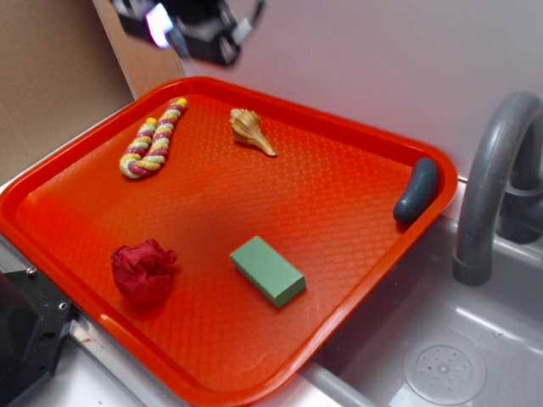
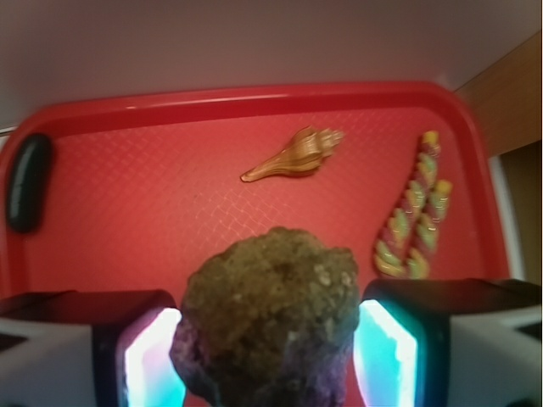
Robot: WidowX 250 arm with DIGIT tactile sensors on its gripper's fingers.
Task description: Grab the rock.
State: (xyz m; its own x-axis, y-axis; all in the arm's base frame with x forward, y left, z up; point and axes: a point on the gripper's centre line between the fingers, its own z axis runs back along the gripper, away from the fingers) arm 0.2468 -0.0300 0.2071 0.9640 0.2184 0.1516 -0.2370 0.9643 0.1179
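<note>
In the wrist view the rock [image 2: 271,314], lumpy, grey-brown and rough, sits between my gripper's two glowing fingers [image 2: 148,365], which press on its sides. My gripper [image 2: 270,356] is shut on it and holds it high above the red tray [image 2: 153,212]. In the exterior view the gripper [image 1: 191,25] is at the top left, blurred, above the tray's far corner [image 1: 182,85]; the rock is not visible there.
On the tray lie a tan seashell [image 1: 252,131], a yellow and red rope twist [image 1: 153,140], a dark blue oblong object [image 1: 416,191] at the right rim, a green block [image 1: 267,270] and a crumpled red cloth [image 1: 142,270]. A grey faucet [image 1: 496,178] and sink stand to the right.
</note>
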